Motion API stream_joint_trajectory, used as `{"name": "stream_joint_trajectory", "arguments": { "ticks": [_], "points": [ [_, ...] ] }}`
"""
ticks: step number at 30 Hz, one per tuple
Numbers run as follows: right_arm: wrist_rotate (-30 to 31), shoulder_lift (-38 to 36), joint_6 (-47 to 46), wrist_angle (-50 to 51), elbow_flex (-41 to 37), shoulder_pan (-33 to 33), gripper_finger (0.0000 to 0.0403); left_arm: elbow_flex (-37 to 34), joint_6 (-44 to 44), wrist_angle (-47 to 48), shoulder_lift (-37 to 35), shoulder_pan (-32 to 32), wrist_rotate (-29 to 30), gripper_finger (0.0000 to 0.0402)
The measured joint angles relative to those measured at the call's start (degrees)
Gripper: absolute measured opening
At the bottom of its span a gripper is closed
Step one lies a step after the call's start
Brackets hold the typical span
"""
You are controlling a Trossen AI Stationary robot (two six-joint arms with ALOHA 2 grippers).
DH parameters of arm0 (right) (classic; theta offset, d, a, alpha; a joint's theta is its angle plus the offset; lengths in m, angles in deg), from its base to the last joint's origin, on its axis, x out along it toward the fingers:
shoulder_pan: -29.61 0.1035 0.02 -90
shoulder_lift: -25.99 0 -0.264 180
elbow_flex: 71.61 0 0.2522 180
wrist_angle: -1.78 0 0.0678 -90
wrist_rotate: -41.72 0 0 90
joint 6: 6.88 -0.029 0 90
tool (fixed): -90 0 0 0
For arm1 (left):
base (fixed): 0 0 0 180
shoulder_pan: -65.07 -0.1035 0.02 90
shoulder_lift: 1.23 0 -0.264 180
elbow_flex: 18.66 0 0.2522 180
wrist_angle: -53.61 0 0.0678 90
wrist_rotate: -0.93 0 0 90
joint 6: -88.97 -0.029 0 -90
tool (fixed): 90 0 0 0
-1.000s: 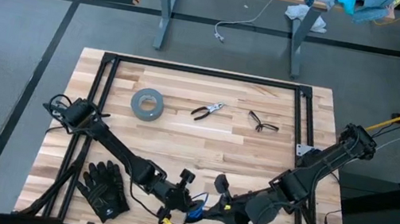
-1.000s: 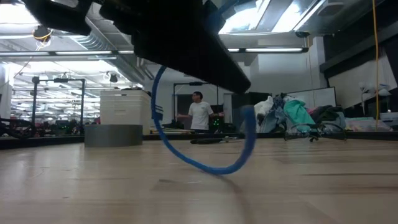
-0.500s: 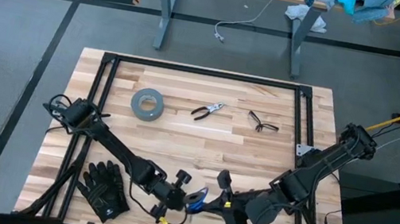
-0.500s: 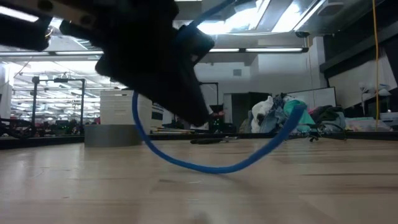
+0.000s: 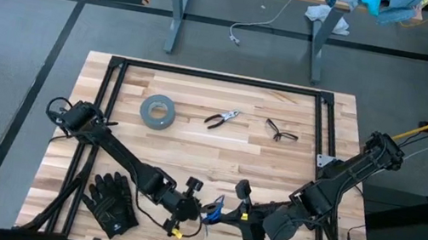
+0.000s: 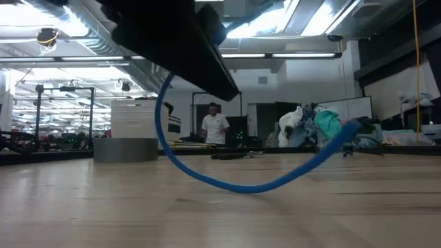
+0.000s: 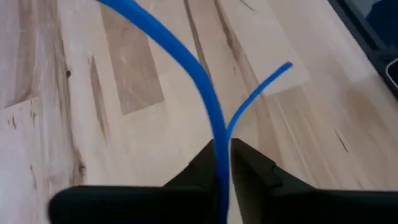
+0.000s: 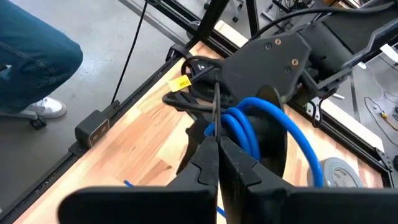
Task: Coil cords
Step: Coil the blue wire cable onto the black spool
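Working the cords (image 5: 212,215) between my two grippers at the near edge of the table, well on the near side of the grey tape roll (image 5: 158,111).

My left gripper (image 5: 197,213) sits just beside the blue loops, fingers (image 7: 196,174) barely parted with a blue strand running through the narrow gap between them; whether they truly pinch it, I cannot tell. My right gripper (image 5: 223,215) comes in from the opposite side, fingers (image 8: 205,158) pressed fully together, a thin black strand rising from between the tips. Blue loops (image 8: 261,121) bunch right ahead of that gripper, against the left arm's wrist. Low across the table, one blue strand (image 6: 241,180) sags in a wide curve down to the wood. Black gloves (image 5: 111,200) lie beside my left arm, far nearer than the tape roll.
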Motion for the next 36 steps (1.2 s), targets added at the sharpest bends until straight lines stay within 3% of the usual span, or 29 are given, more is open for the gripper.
{"name": "stream_joint_trajectory", "arguments": {
  "ticks": [10, 24, 36],
  "points": [
    [0.03, -0.53, -1.32, 0.59, 0.0, 0.0, 0.0001, 0.0, 2.19, 0.75, -0.17, 0.13, 1.4, 0.013],
    [1.03, -0.87, -4.5, 3.95, 0.02, 0.0, 0.0001, 0.0, 4.74, 5.3, -0.17, 0.14, 4.45, 0.0137],
    [1.44, -0.87, -5.63, 4.43, 0.02, 0.0, 0.0001, 0.0, 14.09, 17.68, -3.66, 0.78, 6.81, 0.0138]
  ]
}}
